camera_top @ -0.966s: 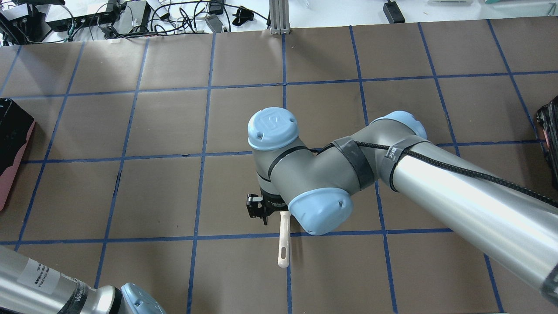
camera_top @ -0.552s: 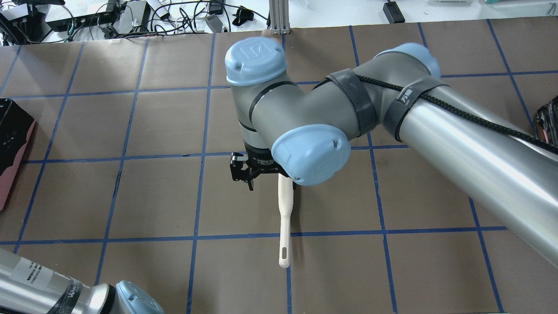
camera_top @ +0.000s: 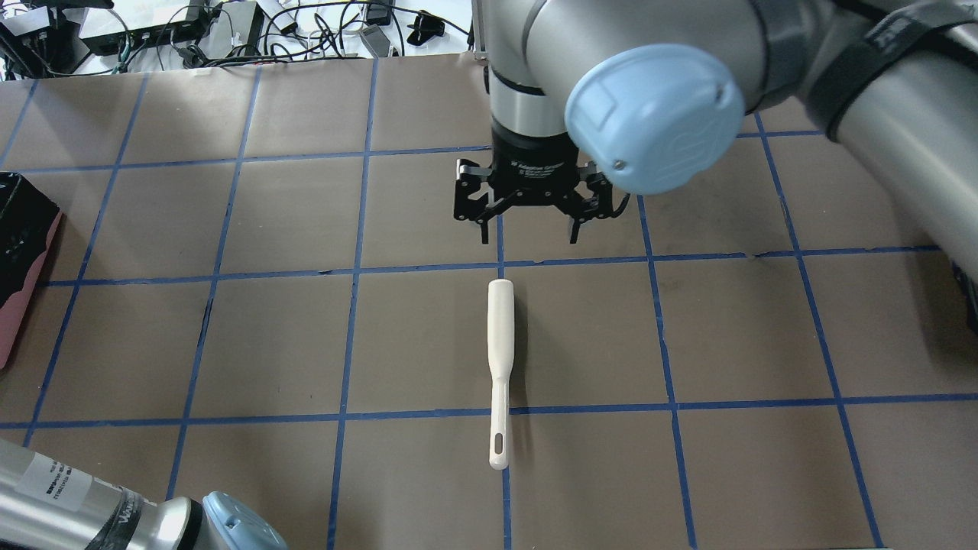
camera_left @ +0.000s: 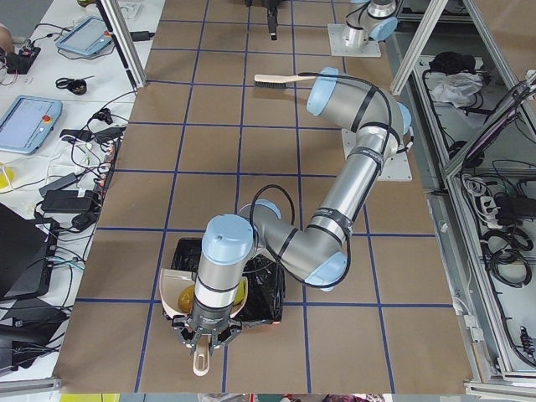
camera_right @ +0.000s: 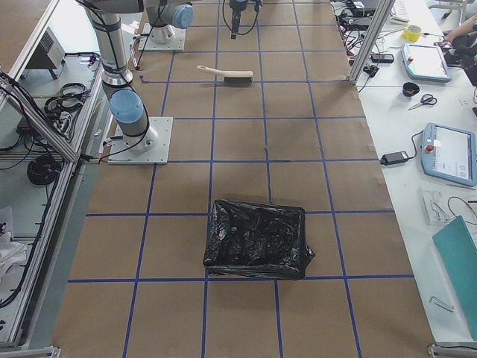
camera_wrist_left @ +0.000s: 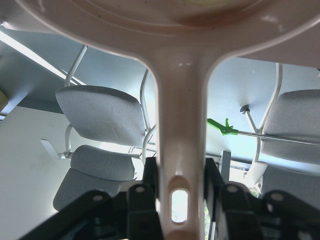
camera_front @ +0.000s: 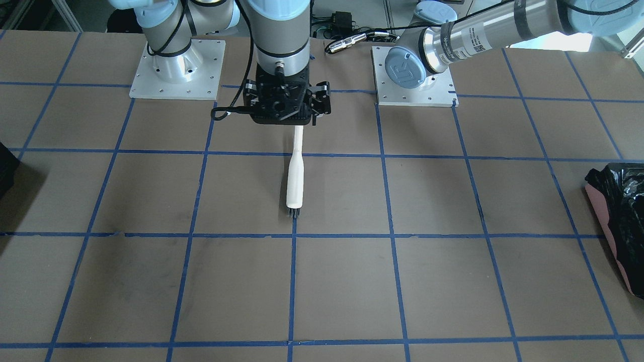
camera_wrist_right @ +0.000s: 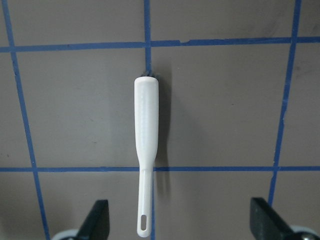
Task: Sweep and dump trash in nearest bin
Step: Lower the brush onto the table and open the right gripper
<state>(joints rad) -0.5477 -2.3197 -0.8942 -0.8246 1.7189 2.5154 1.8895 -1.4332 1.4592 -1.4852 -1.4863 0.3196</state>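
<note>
Dusty-pink bin (camera_top: 15, 313), black-lined: landmark. Left gripper (camera_wrist_left: 181, 187): at the bin, jaws clamped on the dustpan (camera_wrist_left: 180, 100) handle; yellowish trash (camera_left: 186, 295) shows in the pan over the bin's edge. Brush (camera_top: 500, 336): flat on the table, well apart from bin. Right gripper (camera_top: 529, 237): raised, well apart from bin, jaws wide, empty. Risk: tipping the pan off-centre would likely spill trash outside bin.

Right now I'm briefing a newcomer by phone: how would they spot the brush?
On the brown, blue-gridded table, look mid-table under the open right gripper. The brush lies there: slim and white, unlike the bulky pink bin at the table's end.
</note>
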